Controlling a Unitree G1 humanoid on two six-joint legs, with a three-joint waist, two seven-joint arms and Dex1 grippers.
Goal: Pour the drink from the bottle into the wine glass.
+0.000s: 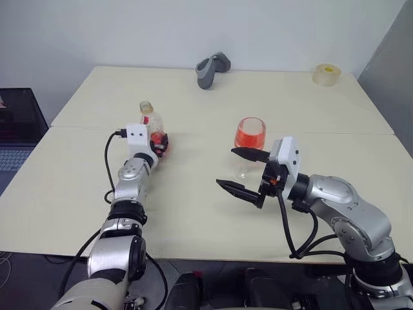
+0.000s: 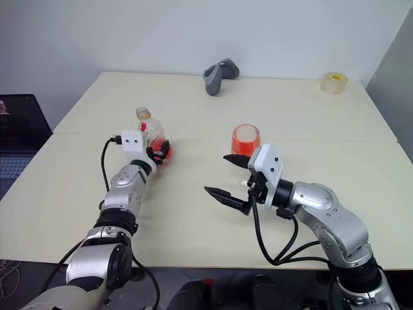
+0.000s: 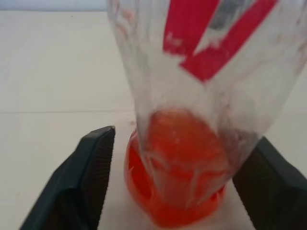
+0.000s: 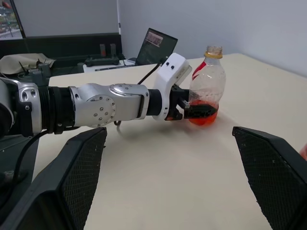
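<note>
Left wrist view has my left gripper (image 3: 180, 187) with its two black fingers (image 3: 81, 187) spread on either side of the bottle (image 3: 201, 96), and there's a visible gap on both sides, so I read that as let go, not squeezing. The bottle stands upright on the counter (image 1: 193, 213) on its own base, which makes sense: only a shallow pool of the drink (image 3: 180, 163) sits at the bottom, so it looks like the pouring part is behind me and the bottle is parked out of the way on my left side. No cap on the neck as far as I can tell.

My right gripper (image 1: 240, 171) hangs above the counter near the middle with its jaws wide apart, holding nothing. It sits just in front of the wine glass (image 1: 250, 139), probably hovering close in case the glass needs steadying, but I can't see any contact with it.

The wine glass stands upright, well apart from the bottle, with red liquid filling a good part of the bowl.

Further back on the counter there's a grey handheld thing (image 1: 211, 70) and a roll of tape (image 1: 326, 73), both well clear of the action.
</note>
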